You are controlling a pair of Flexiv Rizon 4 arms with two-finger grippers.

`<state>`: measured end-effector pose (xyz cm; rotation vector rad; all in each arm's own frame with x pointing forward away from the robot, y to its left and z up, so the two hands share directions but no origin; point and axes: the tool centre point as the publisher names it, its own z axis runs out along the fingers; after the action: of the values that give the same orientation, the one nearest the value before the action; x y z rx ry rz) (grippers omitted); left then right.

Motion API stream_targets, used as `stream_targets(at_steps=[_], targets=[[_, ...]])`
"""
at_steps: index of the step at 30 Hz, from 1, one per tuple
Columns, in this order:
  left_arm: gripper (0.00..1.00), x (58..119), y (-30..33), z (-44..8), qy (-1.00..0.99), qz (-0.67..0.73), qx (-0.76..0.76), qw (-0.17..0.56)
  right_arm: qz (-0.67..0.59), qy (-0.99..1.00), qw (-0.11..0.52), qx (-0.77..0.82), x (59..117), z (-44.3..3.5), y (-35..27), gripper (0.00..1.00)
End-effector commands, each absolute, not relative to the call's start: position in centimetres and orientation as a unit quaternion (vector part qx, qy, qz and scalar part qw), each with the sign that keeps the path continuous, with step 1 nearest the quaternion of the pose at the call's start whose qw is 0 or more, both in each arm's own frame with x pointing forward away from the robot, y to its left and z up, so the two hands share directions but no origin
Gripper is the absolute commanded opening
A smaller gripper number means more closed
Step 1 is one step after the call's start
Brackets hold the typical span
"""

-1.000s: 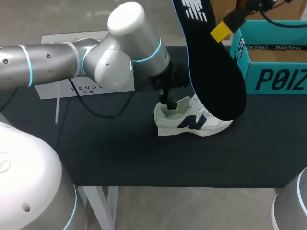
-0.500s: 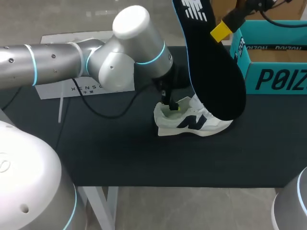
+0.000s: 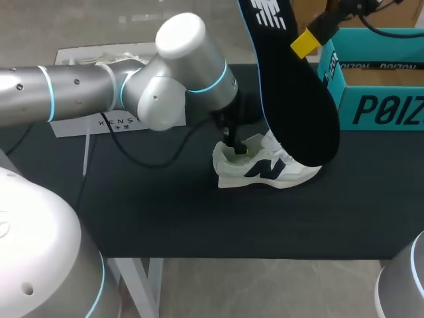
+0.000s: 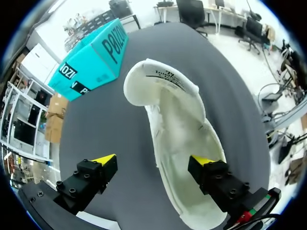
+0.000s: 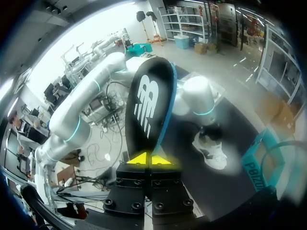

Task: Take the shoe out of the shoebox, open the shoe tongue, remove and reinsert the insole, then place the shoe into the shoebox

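A white shoe [image 3: 265,167] with a dark side logo lies on the black table [image 3: 165,212]. My left gripper [image 3: 235,147] is at its heel opening. In the left wrist view the left gripper [image 4: 153,163] stands open astride one side wall of the shoe [image 4: 177,120], one finger inside and the other outside over the table. High above the shoe my right gripper [image 3: 306,43] is shut on the edge of the black insole [image 3: 295,93], which hangs down in front of the shoe's toe end. The right wrist view shows the right gripper [image 5: 151,159] pinching the insole [image 5: 148,108].
The teal shoebox [image 3: 377,86] [image 4: 93,55] stands open at the back right of the table, also seen ahead of the left gripper. A white box stands at the back left, behind my left arm. A black cable [image 3: 149,159] runs across the table by the left arm.
My left arm's elbow has shifted a little to the right while its gripper stayed at the shoe's heel. The right arm and the insole have not moved.
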<state>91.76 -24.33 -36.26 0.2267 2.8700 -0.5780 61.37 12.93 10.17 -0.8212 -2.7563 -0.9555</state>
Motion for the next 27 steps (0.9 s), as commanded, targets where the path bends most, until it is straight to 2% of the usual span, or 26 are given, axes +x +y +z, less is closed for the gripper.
stream_targets(at_steps=[1, 5, 6, 7, 8, 9, 27], targets=[[1.0, 92.5, -25.1, -37.6, 0.973, -0.196, 0.079, 0.094, -0.313, -0.908, 0.056, -0.271, 61.5, 10.2, 13.0, 0.0], [1.0, 92.9, -25.4, -38.3, 0.974, -0.193, 0.083, 0.085, -0.313, -0.908, 0.056, -0.271, 61.5, 10.2, 13.0, 0.0], [0.83, 92.9, -25.5, -38.4, 0.974, -0.194, 0.083, 0.085, -0.313, -0.908, 0.056, -0.271, 61.5, 10.2, 13.0, 0.0], [0.49, 93.0, -25.5, -38.5, 0.974, -0.195, 0.083, 0.084, -0.313, -0.908, 0.056, -0.271, 61.5, 10.2, 13.0, 0.0], [0.3, 93.1, -25.5, -38.7, 0.974, -0.196, 0.082, 0.084, -0.313, -0.908, 0.056, -0.271, 61.5, 10.2, 13.0, 0.0], [0.0, 93.1, -25.5, -38.8, 0.973, -0.197, 0.081, 0.085, -0.313, -0.908, 0.056, -0.271, 61.5, 10.2, 13.0, 0.0], [0.0, 92.0, -25.8, -38.7, 0.97, -0.203, 0.107, 0.074, -0.313, -0.908, 0.056, -0.271, 61.5, 10.2, 13.0, 0.0]])
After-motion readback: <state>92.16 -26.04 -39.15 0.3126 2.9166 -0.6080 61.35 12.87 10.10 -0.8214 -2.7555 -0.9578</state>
